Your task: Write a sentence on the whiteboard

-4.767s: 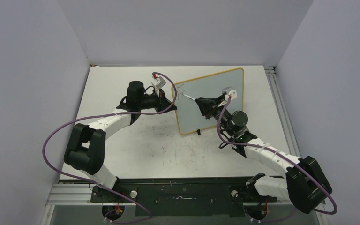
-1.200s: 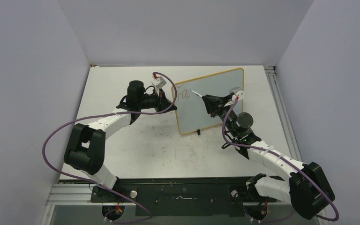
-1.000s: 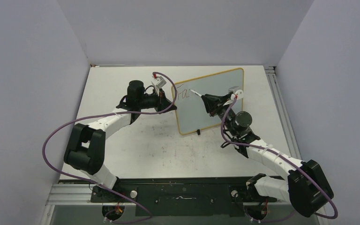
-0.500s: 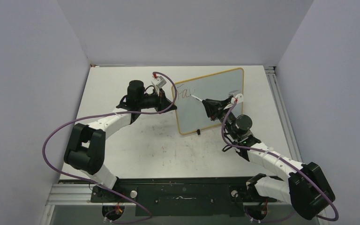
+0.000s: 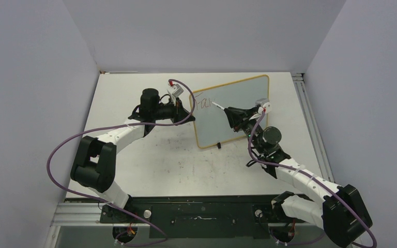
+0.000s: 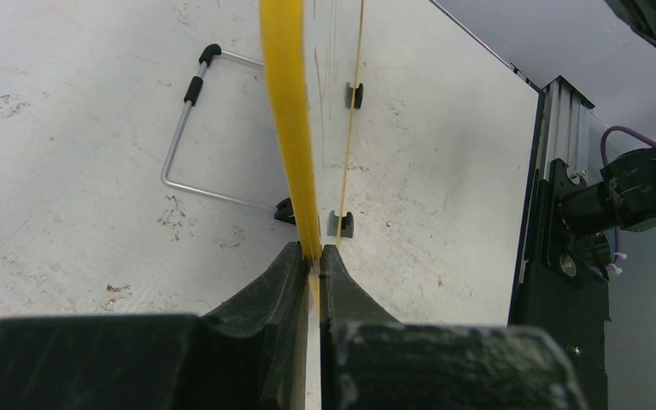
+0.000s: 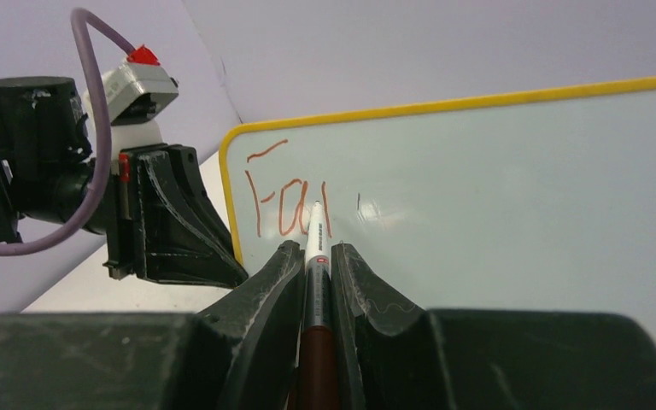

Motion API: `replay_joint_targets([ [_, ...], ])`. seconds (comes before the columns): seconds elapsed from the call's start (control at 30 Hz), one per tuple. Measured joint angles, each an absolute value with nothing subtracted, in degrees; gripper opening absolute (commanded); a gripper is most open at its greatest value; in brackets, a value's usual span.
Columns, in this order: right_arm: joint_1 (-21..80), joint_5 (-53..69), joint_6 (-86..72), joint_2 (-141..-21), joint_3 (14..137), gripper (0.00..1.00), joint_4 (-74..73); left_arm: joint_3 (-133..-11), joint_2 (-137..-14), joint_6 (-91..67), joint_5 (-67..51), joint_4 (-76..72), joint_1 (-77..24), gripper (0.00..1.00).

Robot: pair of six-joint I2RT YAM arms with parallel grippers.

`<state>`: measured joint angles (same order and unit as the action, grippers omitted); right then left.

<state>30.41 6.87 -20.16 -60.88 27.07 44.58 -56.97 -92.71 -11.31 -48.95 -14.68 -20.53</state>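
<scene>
Right end effector (image 7: 313, 252) clamps one marker (image 7: 315, 224), tip at one whiteboard (image 7: 521, 188) ahead; left end effector (image 6: 309, 254) grips its edge; one sentence (image 7: 286, 205), three letters; scuffed worktop (image 5: 150, 155), lilac walls (image 5: 186, 31)

Reddish-brown letters (image 7: 286, 205) mark the white, yellow-framed whiteboard (image 5: 238, 94); black fingers (image 7: 265, 295), a white-tipped dark-brown marker (image 7: 314, 256), a scuffed, grey-speckled white surface (image 5: 155, 160), lavender walls (image 5: 31, 77).

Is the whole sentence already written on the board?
No, the whiteboard carries only "Fai", the start of the sentence, and the marker in the right claw has its tip at the last letter.
</scene>
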Motion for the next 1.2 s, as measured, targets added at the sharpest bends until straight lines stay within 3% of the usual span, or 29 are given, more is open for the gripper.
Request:
replay_joint_targets([
  [0.73,30.41,6.94,-19.92,-67.90,31.18,0.05,50.13,-57.01,-92.71,-11.31,-48.75,-14.66,-20.51,0.00],
  [1.2,30.41,6.24,-19.51,-61.76,30.59,0.05,48.18,-57.04,-92.71,-11.31,-49.12,-14.63,-20.51,0.00],
])
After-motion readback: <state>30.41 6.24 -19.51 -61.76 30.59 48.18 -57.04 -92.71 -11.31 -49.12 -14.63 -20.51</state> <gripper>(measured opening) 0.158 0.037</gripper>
